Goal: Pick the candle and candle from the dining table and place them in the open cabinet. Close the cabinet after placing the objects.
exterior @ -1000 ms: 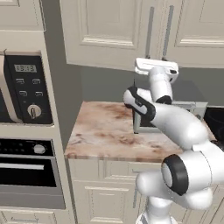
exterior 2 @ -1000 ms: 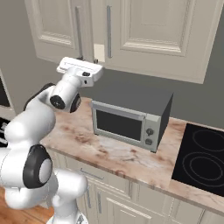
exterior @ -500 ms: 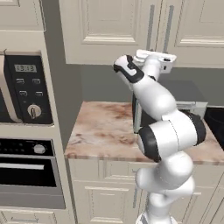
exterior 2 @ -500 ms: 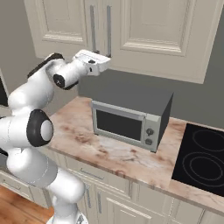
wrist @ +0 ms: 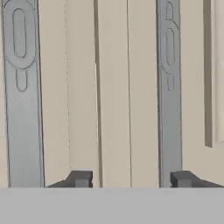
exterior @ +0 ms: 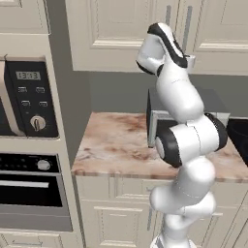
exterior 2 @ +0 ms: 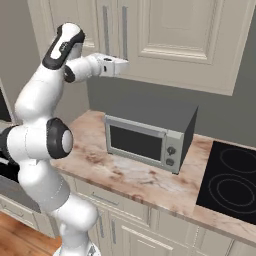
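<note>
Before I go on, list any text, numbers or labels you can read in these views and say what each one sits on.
"13:13", roughly: the small lit display at the top of the dark oven control panel in the left base view; the digits are blurred, so that reading is uncertain.
Small marks on that panel's buttons: too small to read.
Microwave front: two knobs, no legible text.
Cabinet doors and bar handles: no lettering.

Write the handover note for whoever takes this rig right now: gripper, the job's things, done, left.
Gripper: jaws apart, nothing between them, raised close to the cabinet at its two bar handles.
Cabinet: both doors look shut, seam between the handles.
Candles: cannot say where they are; if inside, the closed doors hide them.
Done: the closing appears finished.
Left: probably just confirm the doors are flush, then draw the arm back, clear of the microwave below.
</note>
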### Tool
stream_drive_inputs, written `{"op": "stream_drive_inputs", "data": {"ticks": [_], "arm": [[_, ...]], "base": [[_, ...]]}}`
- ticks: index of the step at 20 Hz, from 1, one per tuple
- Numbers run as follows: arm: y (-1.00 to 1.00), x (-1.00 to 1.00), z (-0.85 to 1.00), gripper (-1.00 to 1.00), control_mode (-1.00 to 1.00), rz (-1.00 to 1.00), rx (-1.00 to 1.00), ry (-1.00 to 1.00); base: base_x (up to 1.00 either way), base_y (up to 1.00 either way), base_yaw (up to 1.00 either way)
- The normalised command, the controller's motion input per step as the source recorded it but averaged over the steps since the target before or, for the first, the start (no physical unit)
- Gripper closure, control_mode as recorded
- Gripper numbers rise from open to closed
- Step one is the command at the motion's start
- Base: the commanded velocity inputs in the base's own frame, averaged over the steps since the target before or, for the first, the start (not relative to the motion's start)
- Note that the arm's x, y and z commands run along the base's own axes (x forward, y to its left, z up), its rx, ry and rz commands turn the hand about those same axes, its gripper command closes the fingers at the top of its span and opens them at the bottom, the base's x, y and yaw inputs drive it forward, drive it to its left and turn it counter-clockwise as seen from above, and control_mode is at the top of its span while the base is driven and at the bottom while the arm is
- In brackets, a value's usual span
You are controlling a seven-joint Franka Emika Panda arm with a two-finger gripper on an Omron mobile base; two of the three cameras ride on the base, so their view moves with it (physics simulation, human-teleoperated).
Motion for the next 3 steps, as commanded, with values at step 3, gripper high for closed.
{"op": "stream_drive_inputs", "data": {"ticks": [3], "arm": [[-0.60,1.00,-0.89,-1.00,-1.00,0.14,0.02,0.16]], "base": [[0.00,0.00,0.00]]}}
